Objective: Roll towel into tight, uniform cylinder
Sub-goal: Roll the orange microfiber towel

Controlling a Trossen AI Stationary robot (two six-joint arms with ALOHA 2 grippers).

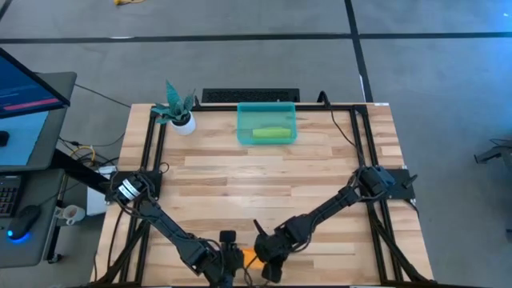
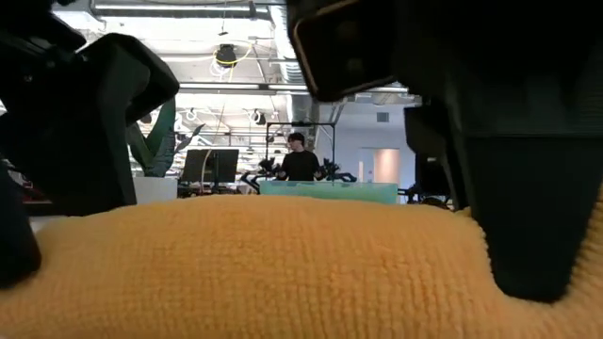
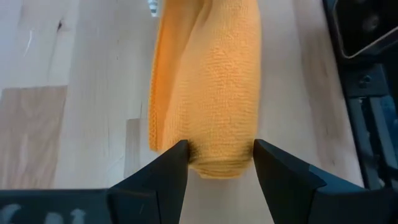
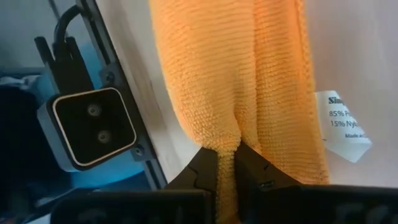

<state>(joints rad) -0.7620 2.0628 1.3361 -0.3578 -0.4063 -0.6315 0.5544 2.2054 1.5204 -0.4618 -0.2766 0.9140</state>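
An orange towel (image 1: 250,257), partly rolled, lies on the wooden table at its near edge. It fills the lower half of the low view (image 2: 283,264). My left gripper (image 3: 221,165) stands at one end of the roll, a finger on each side of it. At the towel's other end my right gripper (image 4: 235,155) is nearly shut on a fold of the cloth. A white care label (image 4: 342,121) sticks out from the towel's edge beside it. In the high view both grippers (image 1: 230,259) (image 1: 264,258) meet over the towel. My left gripper holds the end of the towel roll (image 3: 217,155) between its two fingers (image 3: 177,163), one on each side. The fingers slant down and lie along the roll. The roll rests on the table. My right gripper pinches a raised fold of the towel (image 4: 233,142) at its end between the fingertips, slanting down, along the towel's length. The rest of the cloth lies on the table.
A teal bin (image 1: 266,124) with a yellow-green thing in it stands at the far middle. A small potted plant (image 1: 178,112) is at the far left. The low camera's housing (image 4: 93,127) sits right by the towel. A person (image 2: 300,162) stands in the room beyond.
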